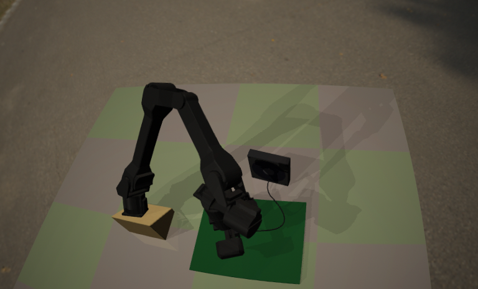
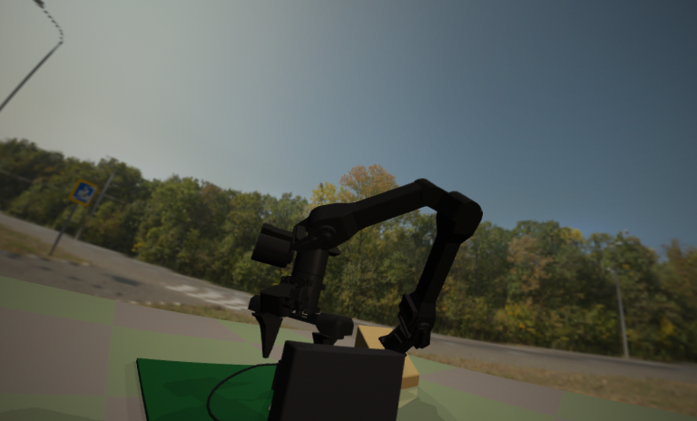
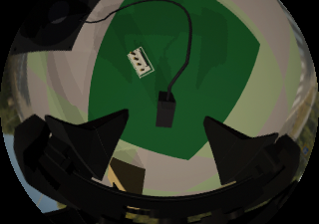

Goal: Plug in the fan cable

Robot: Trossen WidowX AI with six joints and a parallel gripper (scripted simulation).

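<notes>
Black rectangular plug [image 3: 165, 111] on the green board [image 1: 278, 264] [image 2: 169, 391] [image 3: 189, 139] sits ahead of and between the spread, empty fingers. Best lower them squarely astride its body, centred, before closing gently, keeping the thin black cable [image 1: 282, 215] [image 2: 210, 388] [image 3: 189, 35] free.

The black fan [image 1: 269, 167] [image 2: 338, 380] [image 3: 50, 20], square-framed with a round hub, stands upright just beside the flat green board [image 1: 278, 265] [image 2: 159, 376] [image 3: 115, 105]. Its thin black cable [image 1: 284, 215] [image 2: 207, 396] [image 3: 190, 35] curves over the board to a dark, blocky plug [image 3: 165, 112], unplugged and near the header but apart from it. The white four-pin fan header [image 3: 140, 62], outlined in white, sits on the board, its pins in a row and uncovered, angled relative to the plug.
</notes>
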